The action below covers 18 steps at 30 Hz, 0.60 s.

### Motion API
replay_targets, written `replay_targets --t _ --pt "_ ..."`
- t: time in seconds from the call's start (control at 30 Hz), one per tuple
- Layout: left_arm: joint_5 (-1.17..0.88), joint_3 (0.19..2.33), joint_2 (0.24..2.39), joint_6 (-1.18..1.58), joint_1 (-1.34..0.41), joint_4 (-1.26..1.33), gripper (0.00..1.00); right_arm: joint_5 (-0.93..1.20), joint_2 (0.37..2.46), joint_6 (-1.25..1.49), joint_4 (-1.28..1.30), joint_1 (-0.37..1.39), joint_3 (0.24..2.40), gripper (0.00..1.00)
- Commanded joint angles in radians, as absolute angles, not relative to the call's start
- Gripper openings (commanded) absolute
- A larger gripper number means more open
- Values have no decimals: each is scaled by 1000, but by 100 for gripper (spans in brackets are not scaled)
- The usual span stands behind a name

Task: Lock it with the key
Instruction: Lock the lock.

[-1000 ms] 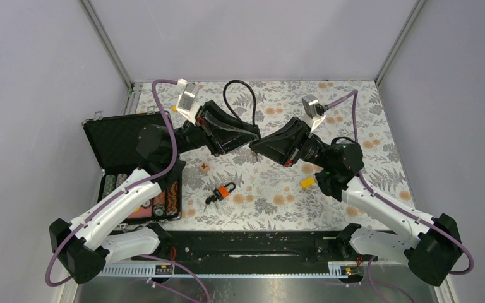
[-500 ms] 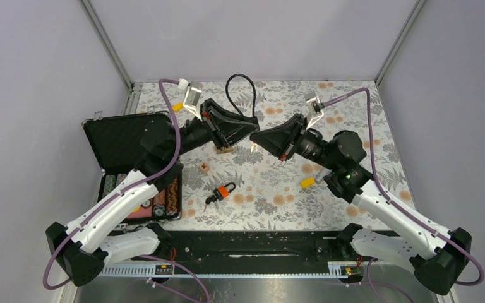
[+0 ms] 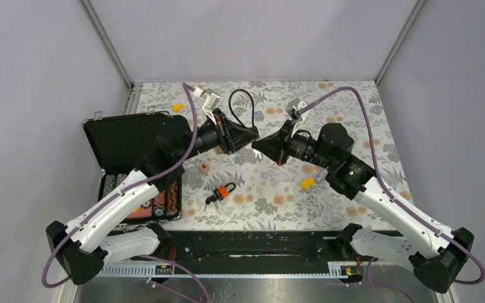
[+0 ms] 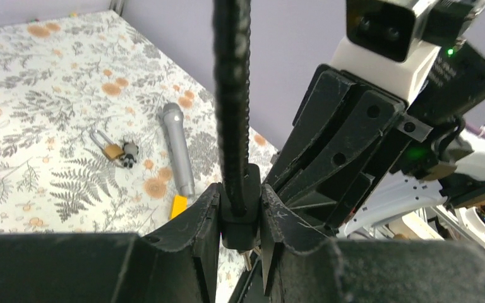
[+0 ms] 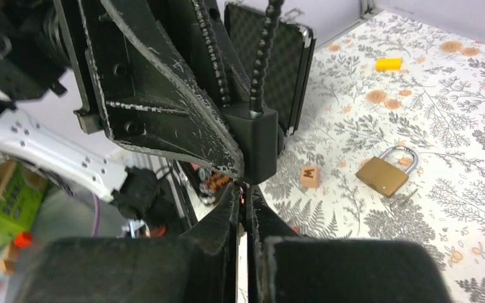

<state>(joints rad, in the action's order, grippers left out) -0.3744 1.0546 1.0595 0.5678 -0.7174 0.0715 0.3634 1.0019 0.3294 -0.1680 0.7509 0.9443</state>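
Note:
My left gripper [image 4: 240, 196] is shut on the block-shaped body of a black cable lock [image 4: 240, 218], held above the table's middle. Its cable [image 4: 230, 95] loops upward. My right gripper [image 5: 243, 189] meets it tip to tip, jaws pressed shut just under the lock body [image 5: 260, 142]. A thin silver key [image 4: 246, 255] shows under the body, where the right jaws close. A small brass padlock [image 5: 385, 173] with a silver shackle lies loose on the floral table, beside a wooden cube [image 5: 309, 175]. From above, both gripper tips [image 3: 254, 140] touch.
An orange-and-black key bunch [image 3: 221, 192] lies in front. The wooden cube [image 3: 204, 168], two yellow blocks [image 3: 307, 182] [image 3: 177, 107] and an open black case [image 3: 123, 142] holding chips are around. A second brass padlock [image 4: 107, 149] with keys and a silver cylinder [image 4: 177, 148] lie to the right.
Both wrists have rolled and the two gripper tips have come down together at mid-table. The right jaws are still closed. The left grip on the cable lock is unchanged.

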Motion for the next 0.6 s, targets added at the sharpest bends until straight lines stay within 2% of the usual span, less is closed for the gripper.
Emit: replay_targets --t 0.0,0.13,0.27,0.3,0.43,0.5,0.57 --pt "-279 1120 980 501 -709 129 0 618 1017 105 148 745 1007 0" --pt "-227 1099 945 510 -694 129 0 695 1009 46 248 745 1012 0" --pt "-229 1080 930 529 -687 152 0 680 998 88 229 746 1009 2" --pt "-244 1076 932 531 -687 159 0 673 995 117 206 745 1006 21" --pt "-348 1067 928 482 -685 147 0 629 961 235 22 746 960 60" --pt "-378 1054 908 449 -684 128 0 618 931 285 -100 746 915 75" --pt "-420 1050 897 416 -685 104 0 609 903 325 -239 745 860 81"
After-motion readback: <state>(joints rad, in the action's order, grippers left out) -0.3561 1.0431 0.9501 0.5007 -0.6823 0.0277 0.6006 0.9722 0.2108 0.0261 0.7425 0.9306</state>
